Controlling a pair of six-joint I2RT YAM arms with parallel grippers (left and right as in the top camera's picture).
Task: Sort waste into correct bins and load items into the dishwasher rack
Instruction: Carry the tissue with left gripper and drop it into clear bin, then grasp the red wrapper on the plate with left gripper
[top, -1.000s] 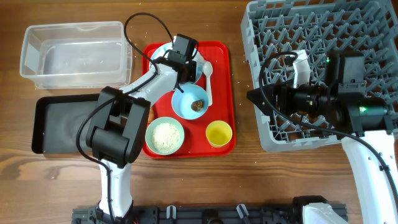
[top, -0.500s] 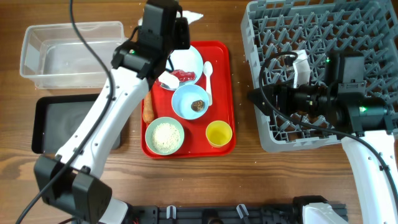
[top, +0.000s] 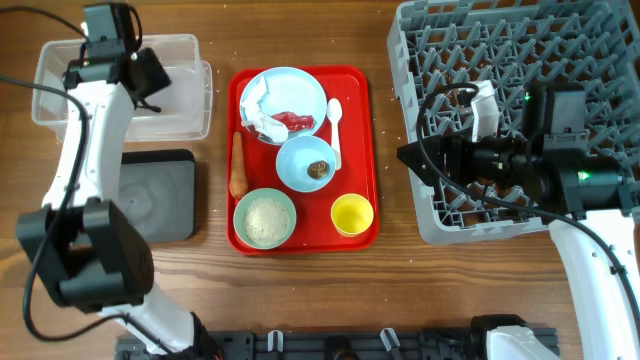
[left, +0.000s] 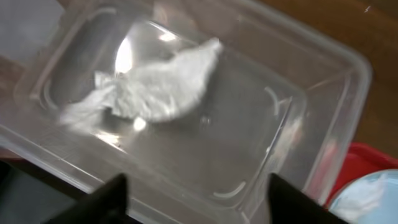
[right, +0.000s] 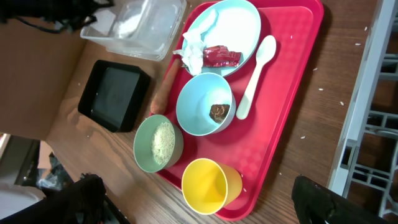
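Note:
My left gripper (left: 199, 202) hangs open over the clear tub (left: 311, 81), and a crumpled white tissue (left: 149, 87) lies loose on the tub's floor. In the overhead view that gripper (top: 145, 80) is at the far left. On the red tray, the pale-blue plate (top: 300, 88) carries more tissue (top: 258, 108) and a red wrapper (top: 295, 122). Beside it lie the white spoon (top: 335, 125), the light-blue bowl (top: 300, 160) with a brown lump (top: 318, 169), the green bowl (top: 243, 222) of rice (top: 265, 218), the yellow cup (top: 352, 214) and the carrot (top: 238, 165). My right gripper (top: 408, 156) stays open and empty at the grey rack (top: 560, 40).
The shallow black tray (top: 150, 195) lies in front of the clear tub, left of the red tray (top: 355, 110). My right arm lies across the rack's front left part. A few rice grains are scattered on the wood near the tray.
My left arm swung from the plate on the red tray to the clear tub and opened. The tissue it carried now lies in the tub. The right arm has not moved.

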